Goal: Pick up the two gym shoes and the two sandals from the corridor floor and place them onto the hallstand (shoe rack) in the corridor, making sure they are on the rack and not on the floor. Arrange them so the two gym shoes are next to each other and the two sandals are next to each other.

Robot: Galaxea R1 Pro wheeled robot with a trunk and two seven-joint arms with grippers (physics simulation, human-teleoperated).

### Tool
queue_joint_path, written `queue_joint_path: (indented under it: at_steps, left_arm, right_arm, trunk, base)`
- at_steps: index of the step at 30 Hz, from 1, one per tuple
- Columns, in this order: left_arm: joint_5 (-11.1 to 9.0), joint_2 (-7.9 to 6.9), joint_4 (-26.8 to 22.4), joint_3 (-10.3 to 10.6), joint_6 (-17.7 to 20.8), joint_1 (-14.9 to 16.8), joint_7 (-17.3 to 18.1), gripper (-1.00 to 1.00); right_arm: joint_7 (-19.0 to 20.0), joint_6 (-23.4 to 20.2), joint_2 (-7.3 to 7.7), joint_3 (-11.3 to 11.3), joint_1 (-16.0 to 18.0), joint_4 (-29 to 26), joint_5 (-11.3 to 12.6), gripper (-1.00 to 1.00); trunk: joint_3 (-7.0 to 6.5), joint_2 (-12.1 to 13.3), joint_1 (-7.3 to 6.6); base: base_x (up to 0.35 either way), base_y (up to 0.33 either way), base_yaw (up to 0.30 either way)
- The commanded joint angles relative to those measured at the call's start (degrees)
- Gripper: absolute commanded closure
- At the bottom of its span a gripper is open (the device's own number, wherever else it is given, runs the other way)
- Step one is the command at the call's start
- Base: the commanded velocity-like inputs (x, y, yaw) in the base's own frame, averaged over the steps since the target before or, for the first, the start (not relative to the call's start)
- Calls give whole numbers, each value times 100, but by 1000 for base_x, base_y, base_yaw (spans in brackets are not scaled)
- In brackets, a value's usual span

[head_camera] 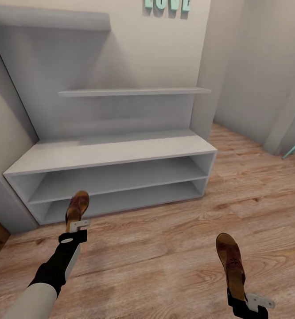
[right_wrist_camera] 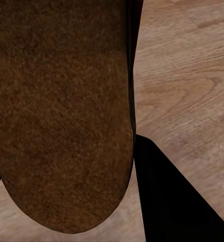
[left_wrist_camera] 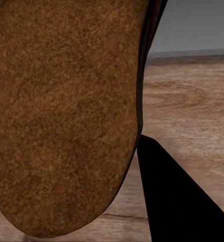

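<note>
Each arm carries one sandal above the wood floor (head_camera: 174, 248): the left fingers (head_camera: 76, 227) pinch a sandal (head_camera: 76, 208) near the rack (head_camera: 116, 153), and the right fingers (head_camera: 242, 302) pinch the other sandal (head_camera: 231, 263) further right.

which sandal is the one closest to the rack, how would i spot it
Start at the pale grey hallstand under the mint LOVE letters. Just before its lower left corner, the left gripper holds a brown sandal. The other sandal, in the right gripper, hangs farther right, away from the rack.
</note>
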State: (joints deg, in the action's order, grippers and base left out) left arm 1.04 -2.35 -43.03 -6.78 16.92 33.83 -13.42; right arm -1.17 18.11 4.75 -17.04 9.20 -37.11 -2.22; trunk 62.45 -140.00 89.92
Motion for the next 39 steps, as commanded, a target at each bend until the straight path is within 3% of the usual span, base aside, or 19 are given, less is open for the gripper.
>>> queue_joint_path:
  at_steps: [1, 24, 30, 39]
  left_arm:
    - [27, -1, -11, 2, 40, 1, -5, 100]
    - [33, -5, -12, -5, -13, -30, -40, 100]
    - [22, -10, -12, -6, -13, -23, -453, 100]
    - [10, 19, -12, 9, -11, -34, -506, 100]
  right_arm:
    - [-5, 16, -1, -3, 3, 3, -5, 100]
    - [2, 9, -17, 25, 3, 65, -16, 100]
    - [-3, 8, -18, 25, 3, 64, -16, 100]
    - [1, 8, -18, 25, 3, 63, -16, 100]
  trunk:
    - [23, -44, 21]
    - [59, -124, 65]
    - [74, -124, 65]
    - [101, -124, 65]
  base:
    - [0, 0, 0]
    - [117, 32, 0]
    - [2, 1, 68]
    - [192, 0, 89]
